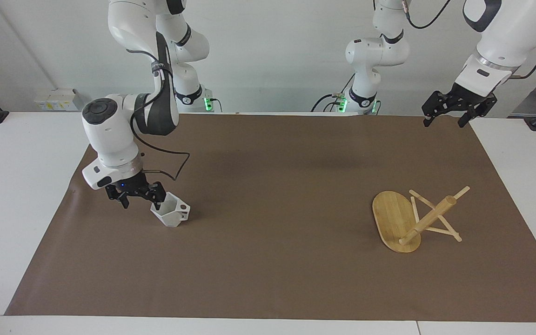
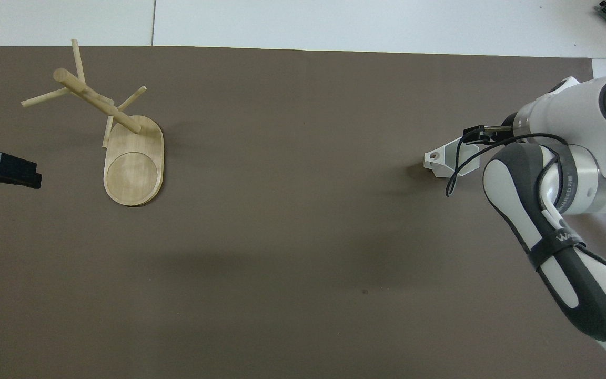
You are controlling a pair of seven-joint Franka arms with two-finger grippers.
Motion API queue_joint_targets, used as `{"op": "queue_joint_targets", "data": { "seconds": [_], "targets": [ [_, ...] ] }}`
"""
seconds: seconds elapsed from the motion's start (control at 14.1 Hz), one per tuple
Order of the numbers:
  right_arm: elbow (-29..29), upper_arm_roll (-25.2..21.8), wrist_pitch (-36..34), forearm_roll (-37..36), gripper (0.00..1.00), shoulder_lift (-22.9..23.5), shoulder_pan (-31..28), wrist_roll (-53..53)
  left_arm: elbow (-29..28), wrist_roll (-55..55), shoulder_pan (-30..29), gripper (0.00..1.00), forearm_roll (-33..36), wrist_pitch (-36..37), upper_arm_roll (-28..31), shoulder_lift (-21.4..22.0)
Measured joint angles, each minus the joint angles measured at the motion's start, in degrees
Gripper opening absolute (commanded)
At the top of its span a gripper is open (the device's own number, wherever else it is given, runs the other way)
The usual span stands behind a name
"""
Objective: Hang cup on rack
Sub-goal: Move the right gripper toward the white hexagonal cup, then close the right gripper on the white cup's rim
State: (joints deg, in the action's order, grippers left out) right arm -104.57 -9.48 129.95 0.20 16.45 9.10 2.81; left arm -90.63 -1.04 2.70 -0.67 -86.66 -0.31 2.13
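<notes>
The cup point(image 1: 172, 214), a white faceted mug, sits on the brown mat toward the right arm's end, its pierced handle point(image 2: 433, 157) pointing toward the table's middle. My right gripper point(image 1: 140, 200) is low beside the cup and open, with one finger point(image 1: 157, 199) at the cup's rim. In the overhead view the right arm covers part of the cup point(image 2: 442, 160). The bamboo rack point(image 1: 391, 218) stands upright toward the left arm's end, its post point(image 2: 98, 100) rising off the mat. My left gripper point(image 1: 445, 122) waits open in the air, also seen as left gripper point(image 2: 19, 173).
A brown mat point(image 1: 272, 260) covers most of the white table point(image 1: 12, 186). The right arm's cable point(image 1: 175, 163) loops down close over the cup. Both arm bases point(image 1: 193, 100) stand at the table's edge nearest the robots.
</notes>
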Motion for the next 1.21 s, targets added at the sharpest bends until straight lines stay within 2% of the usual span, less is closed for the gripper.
{"op": "queue_joint_targets", "data": {
  "seconds": [0.43, 1.21],
  "targets": [
    [-0.3, 0.0, 3.1, 0.7, 1.00, 2.3, 0.2, 0.1, -1.0, 0.4, 0.0, 1.00, 0.0, 0.0, 0.0, 0.3],
    [0.4, -0.2, 0.6, 0.7, 1.00, 1.8, 0.1, -0.1, -1.2, 1.0, 0.0, 1.00, 0.0, 0.0, 0.0, 0.5]
  ]
}}
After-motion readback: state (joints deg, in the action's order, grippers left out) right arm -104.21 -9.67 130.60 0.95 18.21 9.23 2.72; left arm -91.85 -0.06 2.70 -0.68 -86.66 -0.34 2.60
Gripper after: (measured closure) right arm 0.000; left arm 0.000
